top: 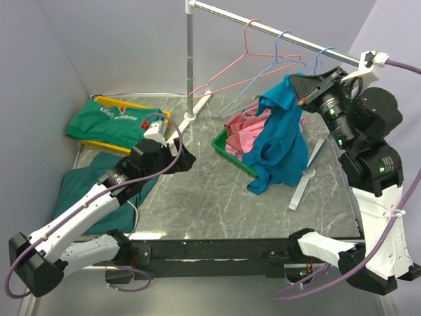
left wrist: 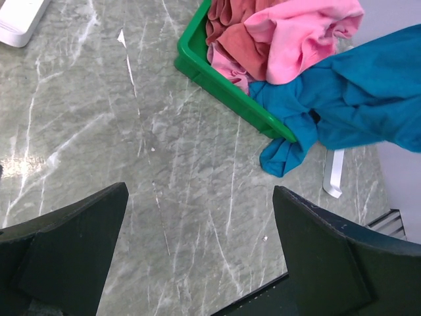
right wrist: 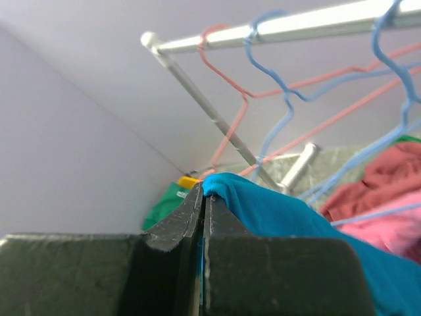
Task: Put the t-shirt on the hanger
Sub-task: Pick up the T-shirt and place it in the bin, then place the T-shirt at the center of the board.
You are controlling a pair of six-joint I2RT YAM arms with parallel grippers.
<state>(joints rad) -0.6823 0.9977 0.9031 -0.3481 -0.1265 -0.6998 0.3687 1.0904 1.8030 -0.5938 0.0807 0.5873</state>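
The right arm rears high, and the right tool (right wrist: pixel 203 192) is pinched shut on a fold of the t-shirt (top: pixel 279 141), which drapes over the green tray (left wrist: pixel 223 89) near the hanger (right wrist: pixel 231 131) on the rail (top: pixel 276 31). Low over the worktop (top: pixel 217 197), the left tool (left wrist: pixel 200 191) gapes wide, empty.

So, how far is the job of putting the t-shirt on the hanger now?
Done: the right end effector is shut on the t-shirt, holding its top up below the rail. In hand: the lift; the cloth's lower end trails over the green bin. To do: the pink hanger hangs bare on the rail, and the left end effector is open and empty over the table.
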